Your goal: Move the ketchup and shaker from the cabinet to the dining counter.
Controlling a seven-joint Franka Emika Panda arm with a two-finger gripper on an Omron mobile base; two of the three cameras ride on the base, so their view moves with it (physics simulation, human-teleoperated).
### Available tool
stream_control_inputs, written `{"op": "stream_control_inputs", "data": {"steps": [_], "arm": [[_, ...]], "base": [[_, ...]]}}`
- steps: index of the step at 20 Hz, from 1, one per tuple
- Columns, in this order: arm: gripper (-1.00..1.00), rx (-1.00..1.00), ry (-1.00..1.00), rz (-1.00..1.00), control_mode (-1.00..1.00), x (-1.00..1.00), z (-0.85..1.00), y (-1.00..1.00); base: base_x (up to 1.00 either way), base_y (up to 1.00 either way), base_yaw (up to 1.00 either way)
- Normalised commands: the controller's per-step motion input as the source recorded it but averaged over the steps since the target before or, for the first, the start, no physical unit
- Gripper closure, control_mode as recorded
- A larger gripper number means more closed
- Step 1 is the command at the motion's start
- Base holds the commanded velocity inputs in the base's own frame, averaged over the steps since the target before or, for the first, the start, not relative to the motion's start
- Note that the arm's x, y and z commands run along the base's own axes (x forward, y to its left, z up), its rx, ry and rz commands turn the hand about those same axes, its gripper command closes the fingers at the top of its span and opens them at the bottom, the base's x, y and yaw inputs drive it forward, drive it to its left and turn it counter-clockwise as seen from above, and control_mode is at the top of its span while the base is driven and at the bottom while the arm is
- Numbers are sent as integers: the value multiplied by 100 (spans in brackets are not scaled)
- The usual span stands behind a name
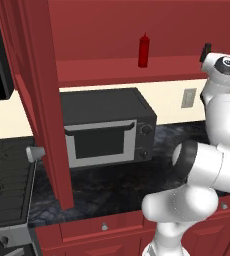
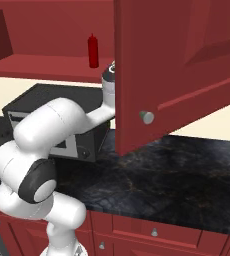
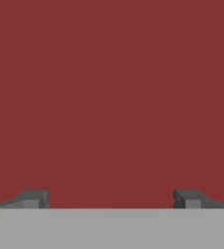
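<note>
the ketchup (image 1: 144, 50) stands upright on the red shelf of the cabinet (image 1: 112, 70), well above the grey microwave (image 1: 104, 127), which sits on the dark marbled worktop (image 1: 117, 190). in the left base view the bottle is at about 12 o'clock from the microwave; in the right base view it shows again (image 2: 92, 50), at about 11 o'clock from the arm's wrist. a small dark shape at the shelf's right end, just at 9 o'clock of the wrist in the left base view, may be the shaker (image 1: 205, 52), but it is partly hidden and hard to tell. both cabinet doors hang open: one door (image 1: 42, 100) at the left, the other door (image 2: 177, 65) with its round silver knob (image 2: 147, 117) close to the right camera. the gripper (image 3: 112, 199) has its fingers (image 3: 36, 198) spread wide apart with nothing between them, facing a plain red surface close in front.
</note>
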Motion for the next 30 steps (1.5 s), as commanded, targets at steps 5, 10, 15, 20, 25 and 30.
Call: {"op": "stream_control_inputs", "data": {"steps": [5, 10, 15, 20, 25, 30], "arm": [[-100, -1, -16, -12, -100, -100, 0, -100], [-100, -1, -17, -5, -100, -83, 4, -79], [-100, -2, -14, 13, -100, -51, 12, 47], [-100, -15, -4, 27, -100, -61, 0, 100], [-100, -13, 0, 38, -100, -49, 0, 100], [-100, -7, -2, 39, -100, -49, 0, 100]], "base": [[0, 0, 0], [0, 0, 0], [0, 0, 0], [0, 0, 0], [0, 0, 0], [0, 0, 0]]}}
